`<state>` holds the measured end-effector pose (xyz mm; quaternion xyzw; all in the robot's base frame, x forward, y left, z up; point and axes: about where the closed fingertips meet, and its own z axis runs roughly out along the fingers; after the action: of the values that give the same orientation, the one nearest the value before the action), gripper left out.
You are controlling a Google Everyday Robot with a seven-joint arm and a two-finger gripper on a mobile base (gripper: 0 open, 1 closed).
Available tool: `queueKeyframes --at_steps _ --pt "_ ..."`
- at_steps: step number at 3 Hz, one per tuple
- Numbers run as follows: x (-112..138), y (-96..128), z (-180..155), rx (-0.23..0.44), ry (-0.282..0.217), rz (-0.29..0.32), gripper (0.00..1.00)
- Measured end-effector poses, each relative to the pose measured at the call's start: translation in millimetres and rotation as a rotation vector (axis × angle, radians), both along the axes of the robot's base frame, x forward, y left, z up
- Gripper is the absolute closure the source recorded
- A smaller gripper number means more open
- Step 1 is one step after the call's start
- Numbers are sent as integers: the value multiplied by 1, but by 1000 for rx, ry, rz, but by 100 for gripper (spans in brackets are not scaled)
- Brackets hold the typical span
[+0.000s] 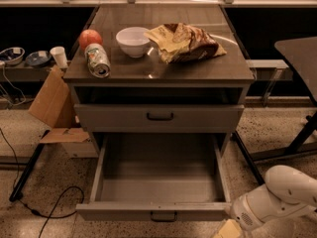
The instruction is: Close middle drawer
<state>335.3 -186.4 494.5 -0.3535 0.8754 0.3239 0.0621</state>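
Since the middle drawer point(158, 175) sits pulled well out past the tabletop point(148, 71) front edge, closing hasn't started. Gripper point(229, 229) is low off the front-right corner, beside the drawer front; open or closed, can't tell. Next: move across that front, push inward squarely near the handle point(163, 216).

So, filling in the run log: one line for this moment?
middle drawer: open, empty | gripper: low, by drawer front's right corner, contact unclear | close: not done

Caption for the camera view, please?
Wide grey metal middle drawer pulled open; white arm's gripper low beside its front right corner.
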Motion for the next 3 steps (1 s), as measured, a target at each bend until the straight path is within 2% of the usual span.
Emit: queueKeyframes --at_steps 2,3 --pt "-18 -17 -26 -19 85 -38 50" --pt "-9 -13 -43 -4 126 -38 73"
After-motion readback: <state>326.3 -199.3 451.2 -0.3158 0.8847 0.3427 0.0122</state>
